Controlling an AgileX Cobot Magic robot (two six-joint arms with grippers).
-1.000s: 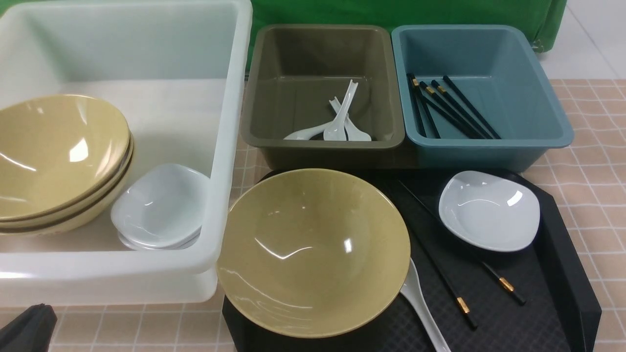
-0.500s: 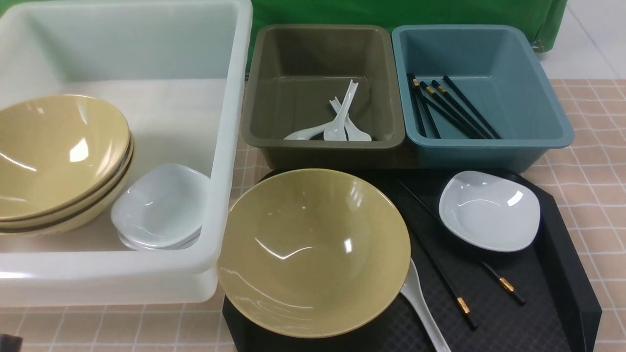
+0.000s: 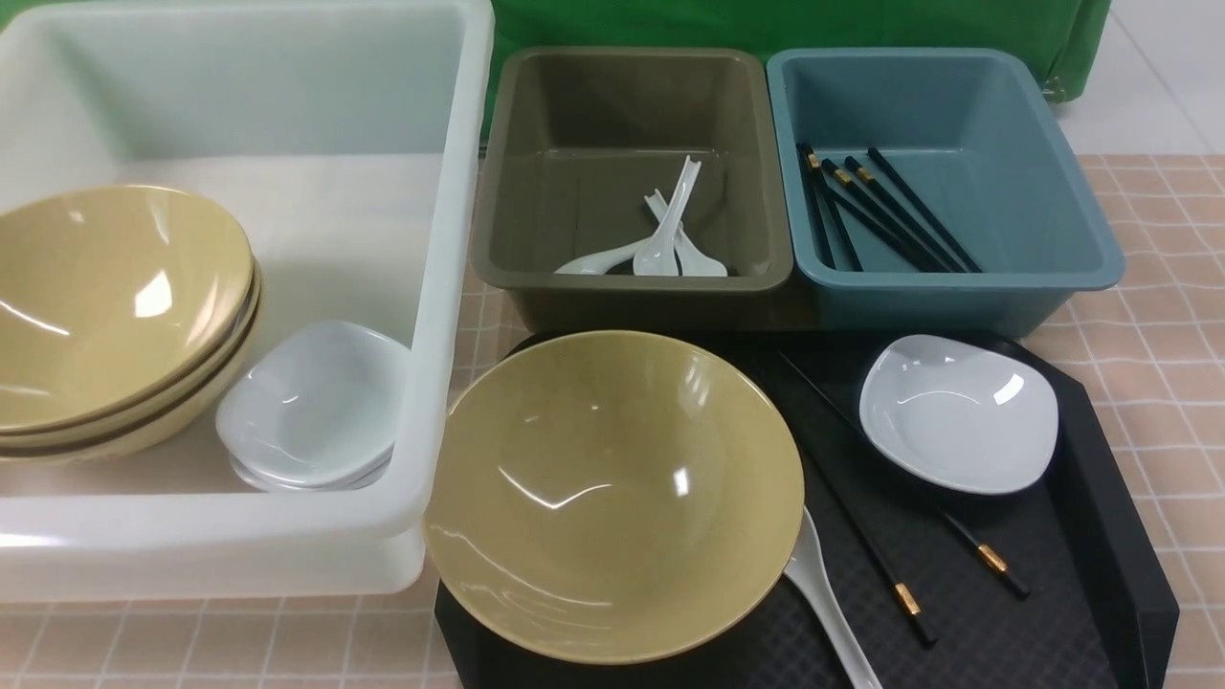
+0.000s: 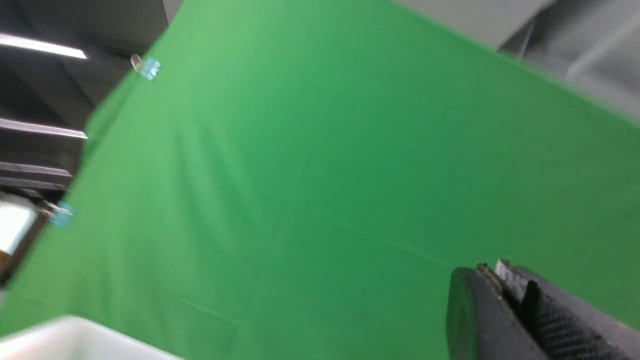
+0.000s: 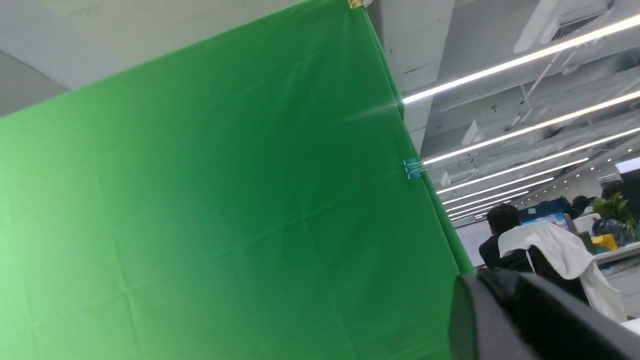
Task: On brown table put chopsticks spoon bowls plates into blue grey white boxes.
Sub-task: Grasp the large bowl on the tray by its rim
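Leaving the front view by its near left corner, the left gripper has gone from over the table, and its jaws are together with nothing between them. The right gripper is blurred in its wrist view, and I cannot tell whether its jaws are apart or together; no tableware shows at its tips.

On the black tray, nothing has visibly moved. A yellow bowl sits at the left, overlapping the white spoon. Two chopsticks, one nearer and one farther right, lie to its right, the latter passing beneath the white plate.

Sorting looks well along: stacked bowls and plates are in the white box at the left, spoons in the grey box, and more chopsticks in the blue box at the far right. With the left arm withdrawn, the way to the bowl seems free; lifting it first would likely uncover the spoon, though its rim could drag the handle.
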